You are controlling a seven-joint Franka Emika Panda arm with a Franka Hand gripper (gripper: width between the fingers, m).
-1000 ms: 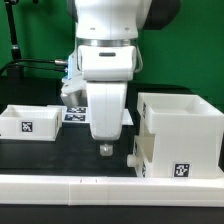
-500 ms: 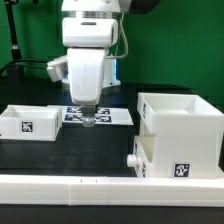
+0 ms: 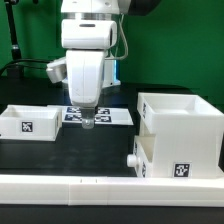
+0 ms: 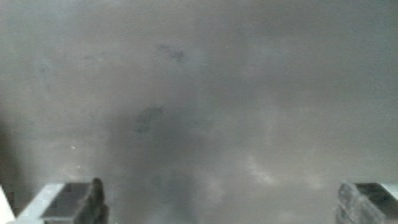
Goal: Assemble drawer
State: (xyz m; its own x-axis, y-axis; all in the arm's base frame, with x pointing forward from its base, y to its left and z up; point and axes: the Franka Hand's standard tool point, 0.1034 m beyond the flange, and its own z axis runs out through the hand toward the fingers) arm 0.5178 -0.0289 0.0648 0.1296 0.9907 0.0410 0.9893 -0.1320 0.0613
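The drawer's large white casing (image 3: 183, 125) stands at the exterior view's right. One knobbed tray (image 3: 160, 158) sits in its lower slot, sticking out a little, with its knob (image 3: 133, 160) pointing to the exterior view's left. The second tray (image 3: 30, 122) lies apart at the exterior view's left. My gripper (image 3: 88, 121) hangs between them, raised above the bare table in front of the marker board (image 3: 108, 116), and holds nothing. In the wrist view its fingers (image 4: 71, 203) stand wide apart at the frame's edges over a blurred grey surface.
A low white border wall (image 3: 90, 186) runs along the front of the black table. A green backdrop and cables lie behind the arm.
Since one second ago the gripper has moved from the front, near the tray's knob, up and to the exterior view's left, still in front of the marker board. It has held still for the last half second.
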